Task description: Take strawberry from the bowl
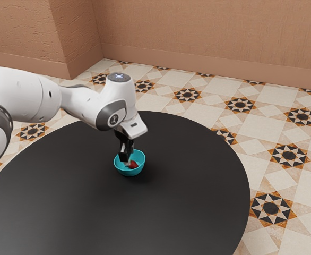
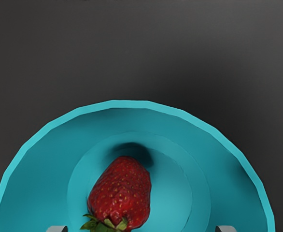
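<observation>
**Spread jaws hung over a red, conical strawberry (image 2: 120, 191)**

The black two-finger gripper (image 1: 127, 161), borne on a smooth white jointed arm (image 1: 23, 95), pointed down at the bowl's mouth, its jaws standing well apart. The strawberry lay on its side on the floor of a round, smooth turquoise bowl (image 2: 40, 183), its green leafy cap turned towards the line between the jaws. Under the bowl spread a round black table (image 1: 192, 170). Beyond came a cream tiled floor (image 1: 190, 119) with dark and orange stars, and farthest off, a plain salmon-brown wall (image 1: 198, 32).
</observation>
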Robot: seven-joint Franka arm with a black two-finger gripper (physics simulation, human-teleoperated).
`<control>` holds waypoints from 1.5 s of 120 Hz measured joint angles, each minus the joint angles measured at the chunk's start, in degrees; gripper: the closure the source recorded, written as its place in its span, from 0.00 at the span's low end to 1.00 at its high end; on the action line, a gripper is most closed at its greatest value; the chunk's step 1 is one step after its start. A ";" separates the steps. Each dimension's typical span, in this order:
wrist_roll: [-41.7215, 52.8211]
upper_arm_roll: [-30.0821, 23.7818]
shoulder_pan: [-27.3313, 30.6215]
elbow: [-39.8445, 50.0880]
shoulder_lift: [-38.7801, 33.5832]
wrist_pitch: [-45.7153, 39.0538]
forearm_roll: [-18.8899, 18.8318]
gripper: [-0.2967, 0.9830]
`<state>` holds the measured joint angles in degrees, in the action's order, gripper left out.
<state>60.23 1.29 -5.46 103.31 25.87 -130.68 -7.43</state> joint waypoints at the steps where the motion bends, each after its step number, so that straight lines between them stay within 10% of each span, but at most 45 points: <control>1: 0.18 -0.01 0.00 0.01 0.01 -0.08 0.00 0.48; 180: 13.87 -0.06 0.89 -0.57 5.01 -5.76 0.95 0.49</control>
<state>74.10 1.23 -4.57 102.74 30.88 -136.44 -6.48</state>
